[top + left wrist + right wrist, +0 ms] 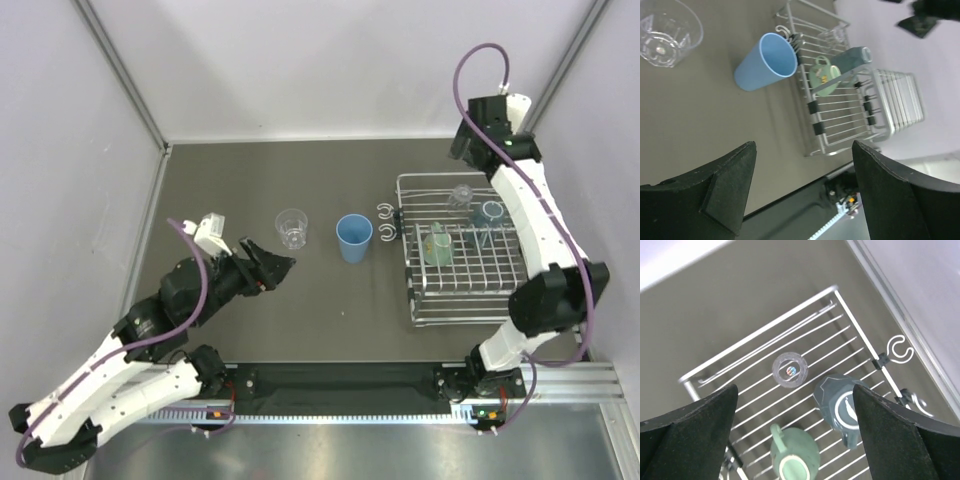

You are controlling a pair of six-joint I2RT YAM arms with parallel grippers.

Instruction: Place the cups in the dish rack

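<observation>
Five cups in all: two out on the dark table (300,180), three inside the dish rack (460,320). At far left, the left gripper (268,262), jaws spread wide, pointing toward the cups from the near-left part of the table. Holds nothing. Just beyond its tips, the larger clear tumbler (291,227), upright, mouth up, apart from the fingers. Next to the right, near but not touching, the blue tumbler (353,238), also upright and open side up, just beside the two curled hooks (386,232); contact with them impossible to tell. Then the dish rack itself, silver wire, on the right half of the table. Within it, toward its left side, the pale green mug (437,245), leaning on the wires. Farther back, the small clear tumbler (790,370), seen from straight above in the right wrist view. Just right of that, the dark teal mug (840,407), upside down, base showing. Over the far end of the dish rack, the right gripper (795,390), fingers wide apart, empty, touching none of the three.
</observation>
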